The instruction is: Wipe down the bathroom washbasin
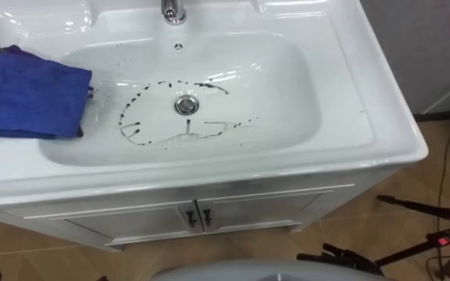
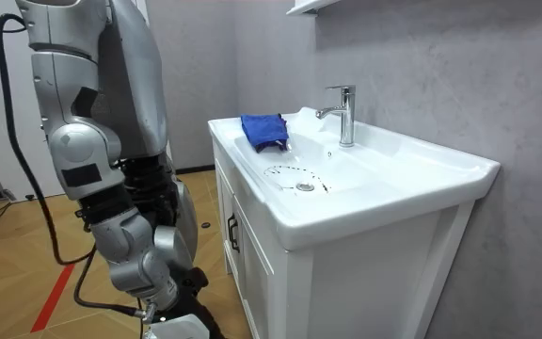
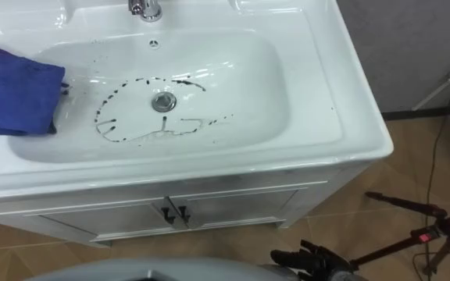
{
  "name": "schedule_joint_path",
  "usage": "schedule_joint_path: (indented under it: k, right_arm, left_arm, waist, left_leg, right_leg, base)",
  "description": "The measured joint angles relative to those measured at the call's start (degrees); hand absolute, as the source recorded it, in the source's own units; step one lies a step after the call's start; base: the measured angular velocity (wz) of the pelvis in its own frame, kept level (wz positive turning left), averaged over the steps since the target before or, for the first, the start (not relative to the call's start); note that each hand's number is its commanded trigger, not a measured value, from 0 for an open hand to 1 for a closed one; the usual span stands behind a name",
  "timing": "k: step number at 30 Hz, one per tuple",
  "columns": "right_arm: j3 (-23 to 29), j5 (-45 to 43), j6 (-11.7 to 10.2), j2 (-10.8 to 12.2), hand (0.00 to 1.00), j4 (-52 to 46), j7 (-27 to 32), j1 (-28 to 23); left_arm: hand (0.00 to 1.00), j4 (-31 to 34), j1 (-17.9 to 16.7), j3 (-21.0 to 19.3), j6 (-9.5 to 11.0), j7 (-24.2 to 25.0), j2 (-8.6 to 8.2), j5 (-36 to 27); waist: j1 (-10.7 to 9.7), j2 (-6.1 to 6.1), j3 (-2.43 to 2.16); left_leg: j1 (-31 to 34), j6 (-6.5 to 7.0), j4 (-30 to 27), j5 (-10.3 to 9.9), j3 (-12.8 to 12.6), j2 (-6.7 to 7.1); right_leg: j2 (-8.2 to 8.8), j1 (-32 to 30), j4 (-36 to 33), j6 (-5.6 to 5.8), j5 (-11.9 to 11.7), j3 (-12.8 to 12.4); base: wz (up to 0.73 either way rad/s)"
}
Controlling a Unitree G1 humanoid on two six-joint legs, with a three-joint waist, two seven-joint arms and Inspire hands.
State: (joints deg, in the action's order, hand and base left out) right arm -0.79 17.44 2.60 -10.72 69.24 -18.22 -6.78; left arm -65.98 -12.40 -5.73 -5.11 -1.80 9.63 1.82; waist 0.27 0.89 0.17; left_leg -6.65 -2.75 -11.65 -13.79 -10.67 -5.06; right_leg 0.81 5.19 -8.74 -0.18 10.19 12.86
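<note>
Frankly, I cannot tell how the fingers of my hanging right hand sit. The blue cloth lies on the basin's left rim. A careless reach could shove it off before it meets the dirt ring.

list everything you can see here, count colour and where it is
basin: one, white, on top of the cabinet
cloth: one, blue, on the basin's left edge
dark marks: broken ring, black, round the drain
drain: one, metal, basin's middle
faucet: one, metal, back rim
cabinet: one, white, two doors with dark handles, under the basin
tripod: one, black, on the floor to the right
right hand: one, hangs low beside the cabinet
</note>
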Motion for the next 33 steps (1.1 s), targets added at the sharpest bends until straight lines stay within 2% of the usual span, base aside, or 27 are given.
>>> schedule_joint_path:
  k: [4, 13, 19, 26, 28, 29, 33]
  right_arm:
    - [0.35, -0.02, 0.0, 0.0, 0.0, 0.03, -0.13, 0.0]
    - [0.22, -0.09, 0.05, 0.12, 0.0, 0.31, -0.21, 0.18]
    - [-0.18, 0.63, 0.05, 0.15, 0.0, 1.69, -0.68, 0.31]
    - [0.98, 0.46, 1.26, 0.2, 0.0, 2.07, -1.33, 0.05]
    - [0.97, 0.14, 1.29, 0.18, 0.0, 2.11, -1.28, 0.03]
    - [1.07, -0.02, 1.38, 0.18, 0.0, 2.22, -1.19, -0.11]
    - [1.22, -0.92, 2.45, 0.23, 0.0, 2.15, -0.12, 0.27]
  left_arm:
    - [0.0, 0.0, 0.21, -0.09, -0.38, 0.05, -0.02, 0.06]
    - [0.0, -0.38, 0.31, -0.26, -0.86, -2.02, -0.03, 0.14]
    - [0.0, -0.44, -0.15, -2.39, -0.92, -4.06, -0.06, -0.01]
    - [0.0, -1.0, -1.64, -9.78, -1.17, -5.64, -0.13, -6.85]
    - [0.0, -1.79, -2.02, -10.97, -1.15, -6.71, -0.12, -6.85]
    - [0.0, -2.36, -2.21, -12.43, -1.18, -7.1, -0.1, -6.88]
    - [0.0, -2.7, -3.21, -15.35, -1.16, -9.42, -0.06, -8.74]
  waist:
    - [-0.03, -0.11, 0.25]
    - [0.02, 0.31, 0.35]
    - [0.71, 0.61, 0.33]
    - [1.85, 0.96, 0.22]
    - [2.49, 1.08, 0.1]
    - [3.22, 0.74, -0.26]
    - [3.59, 0.96, -0.35]
  left_leg:
    - [-0.03, 0.0, 0.11, 0.0, 0.04, 0.02]
    - [0.01, 0.0, 0.21, 0.0, 0.59, 0.07]
    - [-0.02, 0.0, 0.07, 0.0, 1.21, 0.16]
    - [-0.85, 0.02, 0.0, 0.0, 1.94, 0.69]
    - [-0.86, 0.02, -0.01, 0.0, 1.95, 0.81]
    - [-0.91, 0.03, -0.01, 0.0, 2.04, 0.84]
    - [-0.83, 0.04, -0.14, 0.0, 3.62, 1.03]
  right_leg:
    - [0.03, 0.38, 0.09, 0.01, 0.0, 0.21]
    - [0.13, 0.77, 0.11, 0.08, 0.06, 1.29]
    - [0.16, 0.83, 0.11, 0.1, 0.1, 1.4]
    - [0.7, 2.19, 0.05, 0.43, 0.44, 1.69]
    - [0.81, 2.16, 0.0, 0.47, 0.43, 1.86]
    - [0.86, 2.23, 0.01, 0.49, 0.42, 1.95]
    - [1.04, 3.0, 0.06, 0.6, 0.55, 3.6]
  base:
    - [0.02]
    - [0.05]
    - [0.01]
    - [0.06]
    - [0.03]
    - [0.0]
    - [0.19]
